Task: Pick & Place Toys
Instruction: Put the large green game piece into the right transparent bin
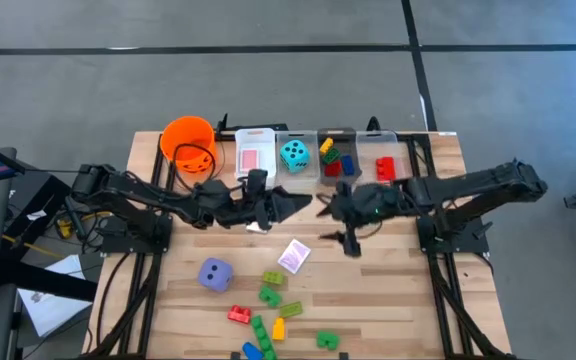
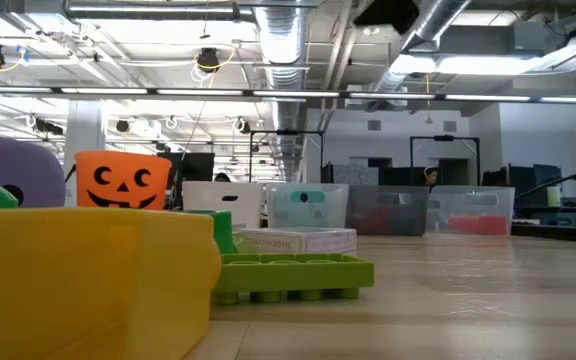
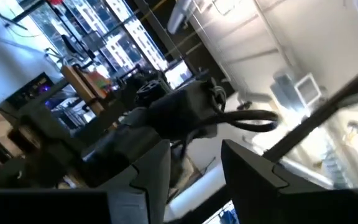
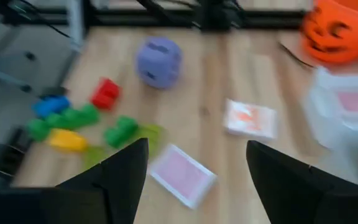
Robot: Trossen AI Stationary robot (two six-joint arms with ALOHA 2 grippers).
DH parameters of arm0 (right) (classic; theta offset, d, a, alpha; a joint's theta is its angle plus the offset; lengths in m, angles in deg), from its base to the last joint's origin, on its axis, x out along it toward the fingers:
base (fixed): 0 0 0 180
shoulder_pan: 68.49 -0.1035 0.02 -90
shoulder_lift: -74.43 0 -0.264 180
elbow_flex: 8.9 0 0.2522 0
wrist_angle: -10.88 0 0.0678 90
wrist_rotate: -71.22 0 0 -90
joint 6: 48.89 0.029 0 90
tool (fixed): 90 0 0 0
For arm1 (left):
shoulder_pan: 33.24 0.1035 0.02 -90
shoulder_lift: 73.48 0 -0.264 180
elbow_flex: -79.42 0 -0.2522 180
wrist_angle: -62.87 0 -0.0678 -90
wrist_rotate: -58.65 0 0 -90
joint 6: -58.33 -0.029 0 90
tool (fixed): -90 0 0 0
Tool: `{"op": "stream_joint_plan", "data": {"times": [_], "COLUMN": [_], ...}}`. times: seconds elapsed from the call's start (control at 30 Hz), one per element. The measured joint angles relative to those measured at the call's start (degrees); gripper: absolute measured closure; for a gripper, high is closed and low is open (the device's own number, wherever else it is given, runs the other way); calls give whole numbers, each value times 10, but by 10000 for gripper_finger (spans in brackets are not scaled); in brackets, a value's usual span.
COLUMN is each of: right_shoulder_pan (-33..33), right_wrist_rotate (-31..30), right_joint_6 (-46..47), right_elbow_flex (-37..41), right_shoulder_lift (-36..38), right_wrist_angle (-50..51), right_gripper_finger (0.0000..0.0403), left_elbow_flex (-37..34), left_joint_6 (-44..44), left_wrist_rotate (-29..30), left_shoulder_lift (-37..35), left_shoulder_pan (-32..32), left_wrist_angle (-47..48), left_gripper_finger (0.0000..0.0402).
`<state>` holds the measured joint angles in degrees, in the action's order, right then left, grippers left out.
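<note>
Sitting in the bins (image 1: 368,137) already are a teal dice (image 1: 294,154), a card and some bricks. The purple dice (image 1: 215,274), pink card (image 1: 294,256) and more bricks (image 1: 268,320) wait on the desk (image 1: 388,300). The right gripper (image 4: 197,168) hangs above the card, fingers wide and empty. The left gripper (image 3: 194,180) has narrow, empty fingers.
</note>
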<state>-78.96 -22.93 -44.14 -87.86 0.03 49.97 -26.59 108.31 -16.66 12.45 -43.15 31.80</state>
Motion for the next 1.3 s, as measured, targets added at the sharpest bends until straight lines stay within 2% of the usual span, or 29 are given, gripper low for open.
{"op": "stream_joint_plan", "data": {"times": [0.27,0.33,0.4,0.5,0.6,0.7,0.83,0.97,1.1,1.3], "right_shoulder_pan": [-94,-108,-119,-137,-156,-174,-198,-211,-210,-222], "right_wrist_rotate": [-4,-29,-80,-157,-222,-274,-334,-352,-354,-354], "right_joint_6": [76,116,172,242,299,353,379,390,415,395], "right_elbow_flex": [0,-1,-16,-51,-102,-174,-285,-390,-464,-484], "right_shoulder_lift": [-69,-90,-112,-139,-163,-190,-229,-270,-295,-298], "right_wrist_angle": [-132,-150,-151,-131,-78,-9,107,241,343,385], "right_gripper_finger": [137,137,137,137,137,137,137,137,137,137], "left_elbow_flex": [1,0,1,1,1,0,1,1,0,0], "left_joint_6": [-92,-132,-171,-210,-255,-285,-300,-367,-433,-451], "left_wrist_rotate": [-2,-38,-92,-164,-212,-262,-331,-334,-276,-216], "left_shoulder_lift": [0,-2,-9,-19,-24,-24,-24,-24,-24,-21], "left_shoulder_pan": [-43,-51,-58,-71,-81,-83,-83,-83,-83,-86], "left_wrist_angle": [72,114,167,237,293,328,398,500,580,593], "left_gripper_finger": [266,266,266,263,251,229,187,141,104,82]}}
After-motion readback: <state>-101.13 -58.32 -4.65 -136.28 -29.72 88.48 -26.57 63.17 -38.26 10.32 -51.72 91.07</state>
